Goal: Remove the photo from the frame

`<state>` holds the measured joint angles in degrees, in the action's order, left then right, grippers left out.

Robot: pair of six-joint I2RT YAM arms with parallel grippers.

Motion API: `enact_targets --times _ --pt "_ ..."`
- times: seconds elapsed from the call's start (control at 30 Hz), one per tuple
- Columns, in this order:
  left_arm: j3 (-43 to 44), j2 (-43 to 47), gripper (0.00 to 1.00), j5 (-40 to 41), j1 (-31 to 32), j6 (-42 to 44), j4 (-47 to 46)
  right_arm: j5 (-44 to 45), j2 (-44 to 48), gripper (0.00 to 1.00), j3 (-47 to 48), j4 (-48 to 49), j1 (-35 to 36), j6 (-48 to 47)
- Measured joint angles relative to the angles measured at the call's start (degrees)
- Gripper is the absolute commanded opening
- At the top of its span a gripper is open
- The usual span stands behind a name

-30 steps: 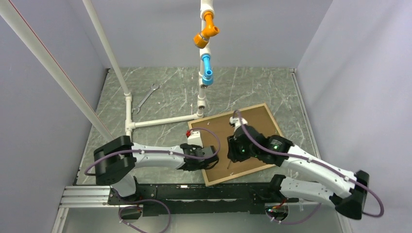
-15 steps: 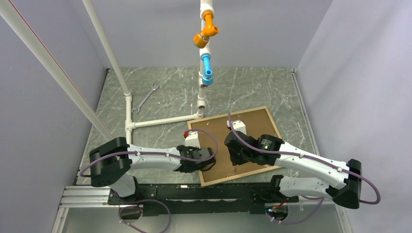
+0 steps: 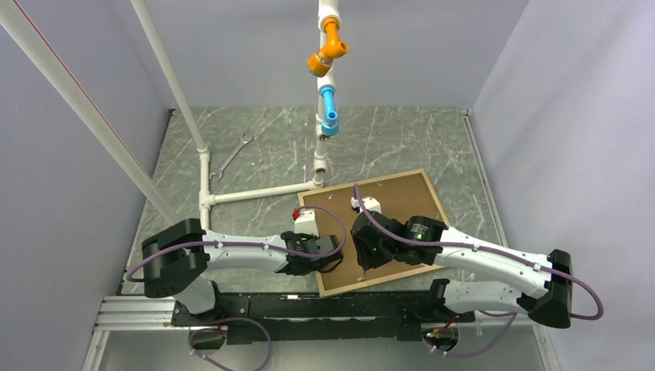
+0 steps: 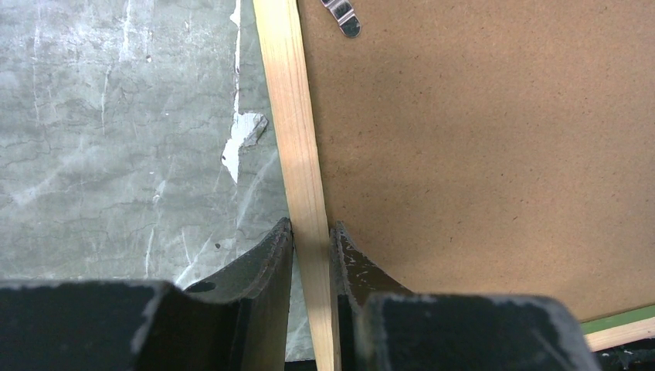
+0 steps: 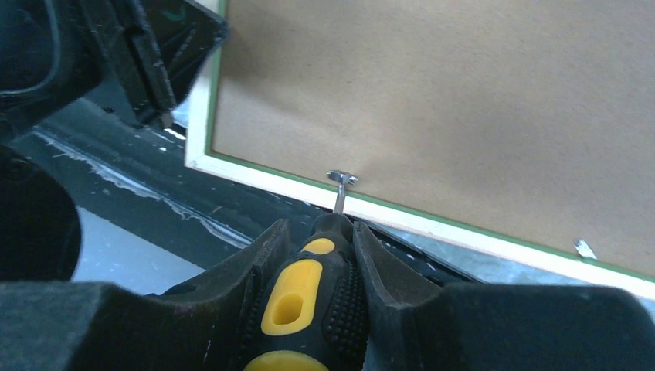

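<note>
Left gripper: your left gripper (image 4: 310, 232) is sitting at the left side of the frame (image 4: 290, 116), low over the table (image 3: 270, 151).
Left jaws: you are pinching the frame's light wood edge between them; they are standing narrowly apart, one finger outside the frame and one on the backing panel (image 4: 479, 154) side.
Frame: it is lying face down and slightly turned on the table, between your two wrists, with its thin green rim showing along the near edge.
Photo: the brown backing panel is covering the frame's back, so you are not seeing the photo.
Right gripper: your right gripper (image 5: 320, 228) is hovering over the frame's near edge, pointing at it.
Right jaws: you are gripping a black and yellow screwdriver (image 5: 297, 301) by its handle; its tip is touching a metal clip (image 5: 342, 178) on the near rail.
Count: you are working with two grippers, one frame, one backing panel and one screwdriver; one clip is showing in the left wrist view and two in the right, and one wrench (image 3: 230, 157) is lying far left, well apart.
</note>
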<state>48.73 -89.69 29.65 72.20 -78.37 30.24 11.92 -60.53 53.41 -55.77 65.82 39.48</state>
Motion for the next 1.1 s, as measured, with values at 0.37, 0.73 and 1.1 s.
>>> enact_targets --times 0.37,0.73,1.1 --pt "-0.28 0.26 0.00 -0.02 0.00 0.31 -0.35 -2.21 -0.46 0.00 -2.56 7.91 0.17 0.11" --pt "-0.50 0.37 0.00 -0.04 0.00 0.35 -0.66 -0.28 5.31 0.00 -3.10 8.31 0.42 0.81" --pt "-0.72 0.57 0.00 -0.04 0.00 0.33 -0.87 5.49 3.04 0.00 -0.44 -1.25 0.44 1.90"
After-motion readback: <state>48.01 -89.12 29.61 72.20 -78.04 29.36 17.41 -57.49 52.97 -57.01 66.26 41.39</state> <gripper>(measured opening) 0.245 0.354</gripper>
